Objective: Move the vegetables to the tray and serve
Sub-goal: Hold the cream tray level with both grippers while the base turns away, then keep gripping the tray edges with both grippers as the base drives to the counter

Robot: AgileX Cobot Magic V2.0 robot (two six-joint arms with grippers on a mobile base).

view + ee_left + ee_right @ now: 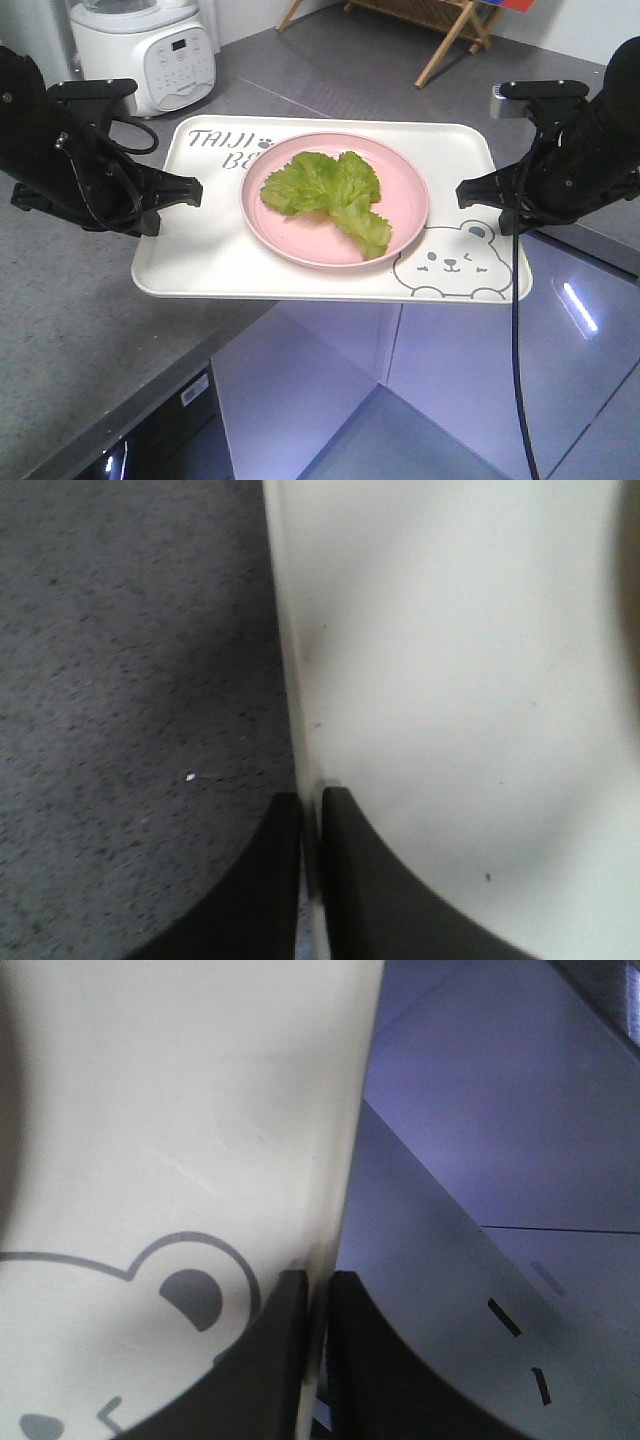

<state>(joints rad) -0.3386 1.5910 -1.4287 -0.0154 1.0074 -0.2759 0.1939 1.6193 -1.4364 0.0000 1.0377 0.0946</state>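
A green ruffled lettuce leaf (333, 195) lies on a round pink plate (400, 225), which sits on the cream-white tray (200, 255) with TAIJI lettering and a bear face. My left gripper (196, 190) is shut on the tray's left rim (300, 680). My right gripper (462, 192) is shut on the tray's right rim (345, 1160). The tray is held level, its front part jutting out past the grey counter's edge. In the wrist views each pair of fingers (345, 880) (275, 1360) pinches the thin rim.
A white kitchen appliance (150, 50) stands at the back left on the grey counter (60, 330). A wooden stand (450, 30) is on the counter behind. Glossy cabinet fronts (480, 370) and floor lie below the tray.
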